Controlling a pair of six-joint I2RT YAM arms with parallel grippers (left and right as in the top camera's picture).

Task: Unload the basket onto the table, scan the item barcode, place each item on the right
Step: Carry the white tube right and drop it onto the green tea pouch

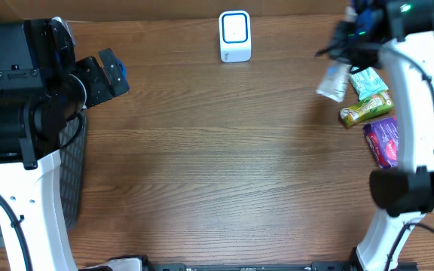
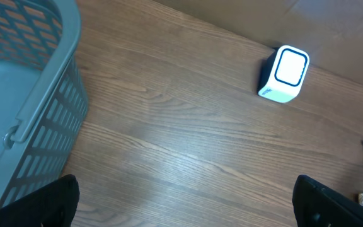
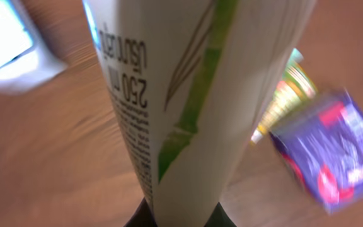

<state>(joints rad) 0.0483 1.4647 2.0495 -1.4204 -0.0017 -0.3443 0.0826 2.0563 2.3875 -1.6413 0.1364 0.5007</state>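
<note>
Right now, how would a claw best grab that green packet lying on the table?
Probably from above, fingers straddling the narrow width of the green packet, since it lies slanted on its side; nearer its free end, as the mint packet and purple packet crowd the rest.

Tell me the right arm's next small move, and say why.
Probably carry the white tube leftward toward the scanner, turning its printed side to the scanner's window. The right gripper is shut on the tube, which appears lifted beside the packets. The scanner stands well off to its left, with bare wood between.
</note>
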